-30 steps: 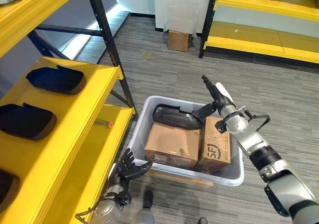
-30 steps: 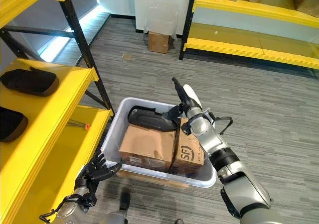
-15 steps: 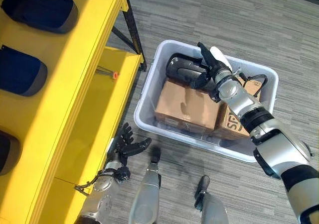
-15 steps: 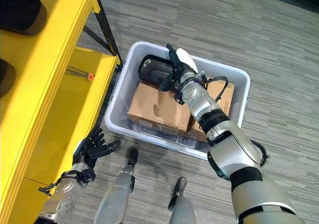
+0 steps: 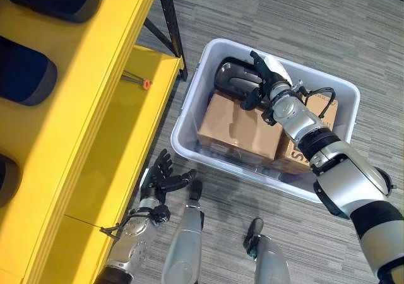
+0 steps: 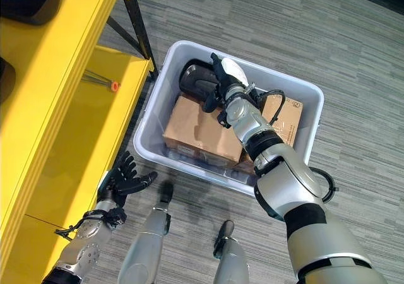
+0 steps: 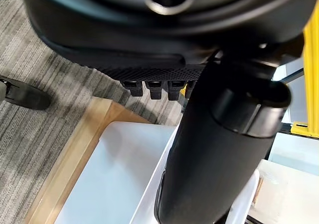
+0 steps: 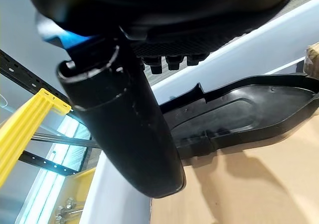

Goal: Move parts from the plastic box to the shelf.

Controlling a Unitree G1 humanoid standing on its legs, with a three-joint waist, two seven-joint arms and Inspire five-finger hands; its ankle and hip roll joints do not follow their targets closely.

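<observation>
Right hand [image 5: 264, 82] outstretched over black part [image 5: 235, 79]

A warehouse or stockroom. Yellow steel shelving [image 5: 95, 126] with black uprights holds black moulded parts [image 5: 25, 69], and a pale plastic box [image 5: 189, 113] packed with cardboard cartons [image 5: 237, 129] sits on a wooden base above a grey striped carpet floor [image 5: 353, 31].

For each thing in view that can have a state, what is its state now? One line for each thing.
Plastic box: on a wooden base beside the shelf, open on top, holding parts.
Black part: lying in the box's far end, not lifted.
Cardboard boxes: in the plastic box, closed.
Right hand: open, over the black part.
Left hand: open, low beside the shelf, holding nothing.
Shelf: black parts on its upper level.
</observation>
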